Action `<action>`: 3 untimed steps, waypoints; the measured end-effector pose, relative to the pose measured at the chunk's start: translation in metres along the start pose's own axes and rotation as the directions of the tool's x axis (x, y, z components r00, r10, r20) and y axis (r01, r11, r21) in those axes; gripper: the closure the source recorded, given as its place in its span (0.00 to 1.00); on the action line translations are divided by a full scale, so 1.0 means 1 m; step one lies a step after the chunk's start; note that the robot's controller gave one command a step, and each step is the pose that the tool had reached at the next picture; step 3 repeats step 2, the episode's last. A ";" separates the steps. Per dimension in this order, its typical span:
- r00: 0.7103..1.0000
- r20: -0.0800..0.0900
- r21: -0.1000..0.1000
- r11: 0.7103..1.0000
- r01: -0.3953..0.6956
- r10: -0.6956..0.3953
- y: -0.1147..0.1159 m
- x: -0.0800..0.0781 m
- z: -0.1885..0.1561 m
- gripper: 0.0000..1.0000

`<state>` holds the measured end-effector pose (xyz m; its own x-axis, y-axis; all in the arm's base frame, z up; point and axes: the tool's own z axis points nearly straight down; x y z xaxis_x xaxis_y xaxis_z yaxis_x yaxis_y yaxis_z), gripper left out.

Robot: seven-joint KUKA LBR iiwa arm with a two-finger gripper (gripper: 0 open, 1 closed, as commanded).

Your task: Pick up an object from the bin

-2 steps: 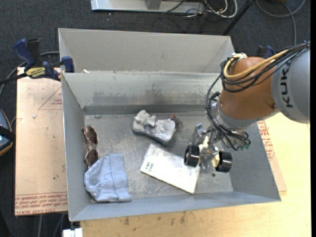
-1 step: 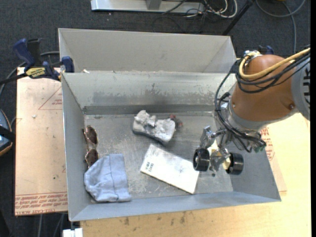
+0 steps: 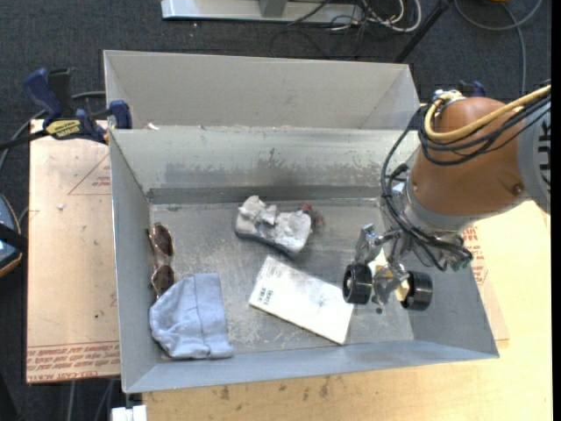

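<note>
The arm (image 3: 473, 160) hides part of the bin (image 3: 263, 95)

Grey bin (image 3: 263, 169) — booklet (image 3: 301, 299), cloth (image 3: 191, 316), sunglasses (image 3: 160, 257), rag (image 3: 273, 224)

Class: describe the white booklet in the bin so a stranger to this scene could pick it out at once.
Start at the grey metal bin and look at the front middle of its floor, left of the gripper. A white booklet lies there askew. Unlike the crumpled blue-grey cloth on its left and the grey-white lump behind it, it is flat and straight-edged.
</note>
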<state>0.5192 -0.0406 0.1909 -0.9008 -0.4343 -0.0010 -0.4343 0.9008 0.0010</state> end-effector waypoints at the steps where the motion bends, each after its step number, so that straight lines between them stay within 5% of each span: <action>1: 0.999 -0.007 -0.005 0.999 0.040 -0.040 0.002 0.001 -0.035 1.00; 3: 0.999 -0.002 -0.002 0.999 0.053 -0.053 0.003 0.001 -0.051 1.00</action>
